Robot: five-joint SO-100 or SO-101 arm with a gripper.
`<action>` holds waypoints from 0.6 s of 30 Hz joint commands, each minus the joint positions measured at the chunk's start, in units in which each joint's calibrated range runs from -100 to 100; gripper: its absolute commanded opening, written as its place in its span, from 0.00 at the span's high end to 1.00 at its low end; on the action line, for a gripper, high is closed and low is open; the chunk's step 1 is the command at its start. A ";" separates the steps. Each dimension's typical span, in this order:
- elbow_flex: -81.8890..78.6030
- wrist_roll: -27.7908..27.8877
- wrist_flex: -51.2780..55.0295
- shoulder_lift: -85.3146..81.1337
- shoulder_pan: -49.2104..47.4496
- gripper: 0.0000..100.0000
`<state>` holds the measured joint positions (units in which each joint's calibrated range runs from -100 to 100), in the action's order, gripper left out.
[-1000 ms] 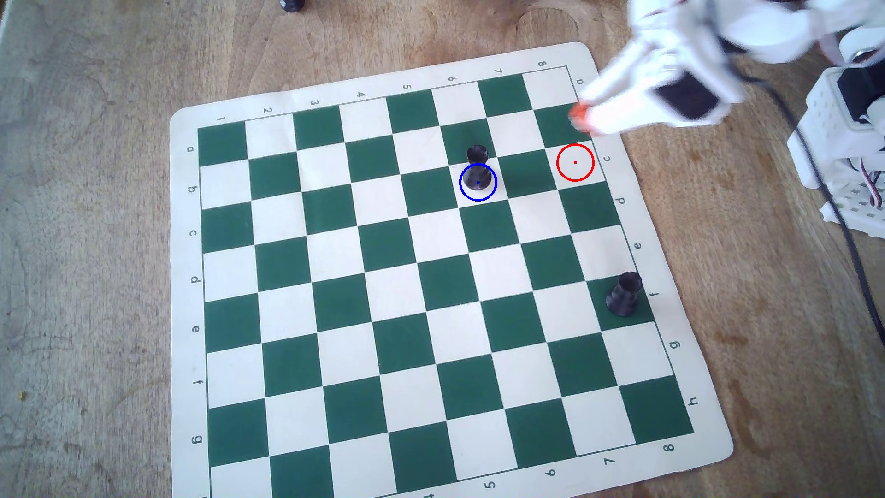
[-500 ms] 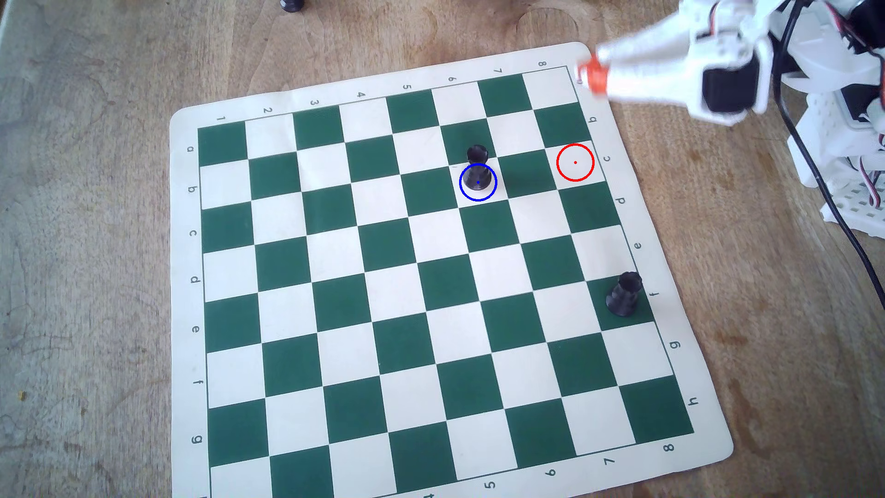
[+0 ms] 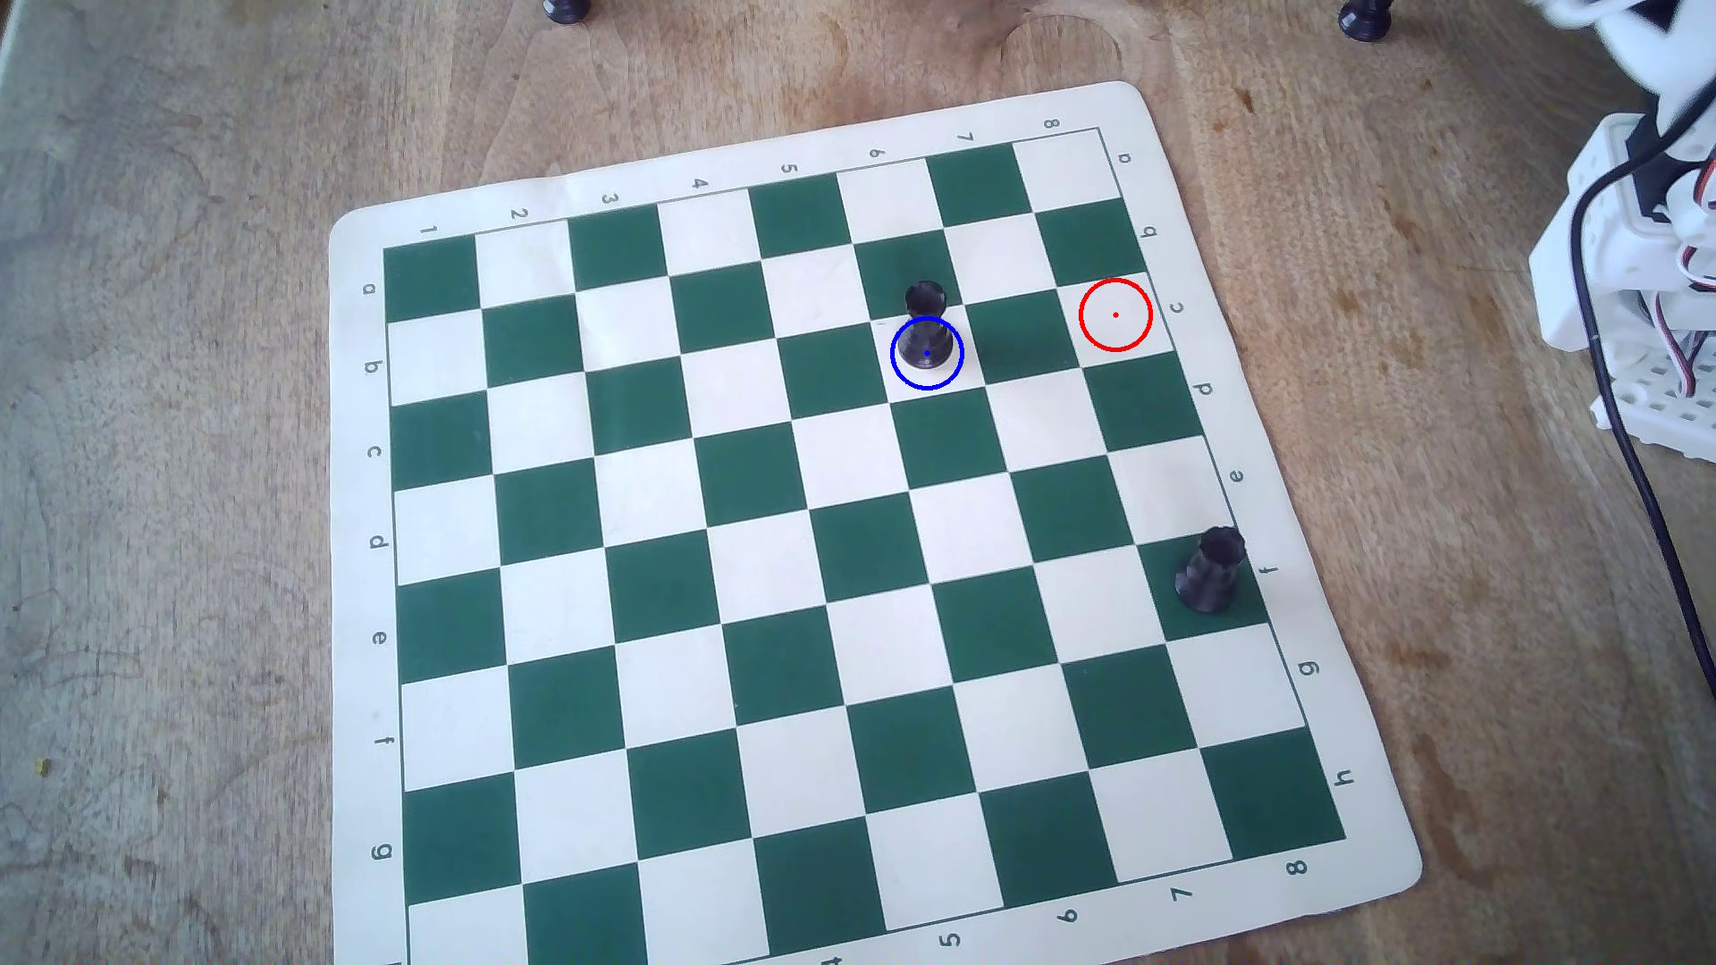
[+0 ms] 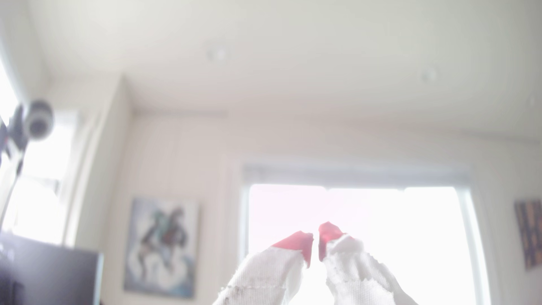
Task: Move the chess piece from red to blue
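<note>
In the overhead view a black rook (image 3: 927,332) stands upright with its base inside the blue circle (image 3: 895,367) on the green-and-white chessboard (image 3: 650,520). The red circle (image 3: 1115,280) lies two squares to the right, near the board's right edge, with nothing in it. In the wrist view my gripper (image 4: 316,234) points up at the room's ceiling and a bright window. Its white fingers with red tips (image 4: 296,242) are almost touching and hold nothing. The gripper itself does not show in the overhead view.
A second black rook (image 3: 1210,571) stands on a green square at the board's right edge. My white arm base (image 3: 1644,278) with a black cable (image 3: 1634,464) sits off the board at the right. Two dark pieces (image 3: 566,9) (image 3: 1365,19) stand at the top edge on the wooden table.
</note>
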<state>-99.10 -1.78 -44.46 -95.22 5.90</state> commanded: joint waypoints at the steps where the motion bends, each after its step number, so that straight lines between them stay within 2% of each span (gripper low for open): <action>1: -0.81 2.69 -16.06 -0.53 -0.39 1.00; 10: -0.81 2.83 -45.38 -0.53 -3.12 1.00; 14: -0.81 2.83 -52.51 -0.62 -3.20 1.00; 18: -0.81 2.83 -55.21 -0.62 -3.20 1.00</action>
<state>-99.10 0.95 -97.61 -95.81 3.10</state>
